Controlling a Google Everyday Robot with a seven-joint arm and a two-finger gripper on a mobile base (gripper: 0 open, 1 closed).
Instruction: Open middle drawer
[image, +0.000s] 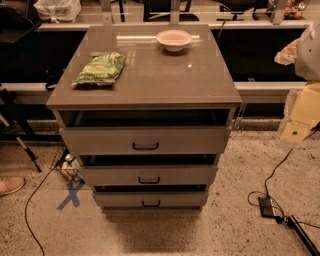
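Gripper (299, 120) sits at the right edge of the view, beside the cabinet (150, 92) and apart from it, level with the top drawer (100, 141); whether it is spread or closed cannot be told. Middle drawer (112, 176) lies between top and bottom drawer (120, 200), black handle (149, 180) at centre. On top: green snack bag (100, 69), print unreadable, and white bowl (174, 39). Blue X (70, 195) marks the floor.

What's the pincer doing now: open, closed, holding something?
Pincer: at the right edge, apart from the cabinet; open or closed cannot be told.
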